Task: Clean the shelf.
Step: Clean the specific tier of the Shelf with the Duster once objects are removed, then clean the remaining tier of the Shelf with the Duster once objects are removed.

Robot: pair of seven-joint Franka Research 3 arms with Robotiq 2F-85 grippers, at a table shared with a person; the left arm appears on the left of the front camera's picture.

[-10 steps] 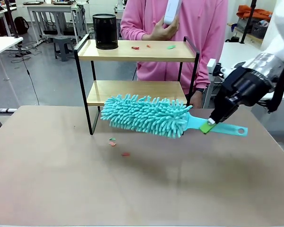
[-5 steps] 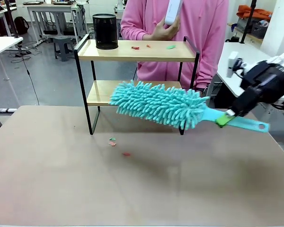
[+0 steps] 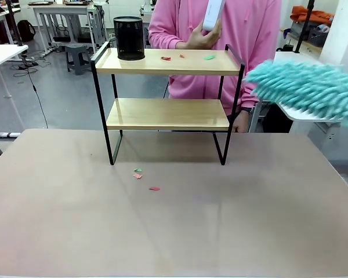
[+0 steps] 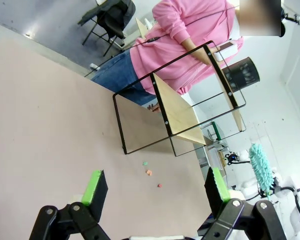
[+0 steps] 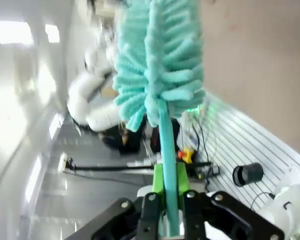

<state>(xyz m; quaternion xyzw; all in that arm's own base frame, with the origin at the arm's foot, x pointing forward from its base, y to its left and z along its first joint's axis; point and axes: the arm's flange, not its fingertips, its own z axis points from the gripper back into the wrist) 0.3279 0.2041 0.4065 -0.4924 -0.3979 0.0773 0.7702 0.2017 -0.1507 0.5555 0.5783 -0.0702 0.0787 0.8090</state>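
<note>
The shelf is standing at the far middle of the counter, with a black mesh cup and coloured scraps sitting on its top board. The right hand is gripping the handle of a teal duster, holding it in the air to the shelf's right, apart from it. The left hand is hovering wide open above the counter.

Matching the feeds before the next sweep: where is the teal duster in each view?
Front view: duster, right edge, held in the air.
Left wrist view: duster small, far lower right.
Right wrist view: duster centre, handle clamped in the right end effector.
Shared landmark: the brown table.
</note>
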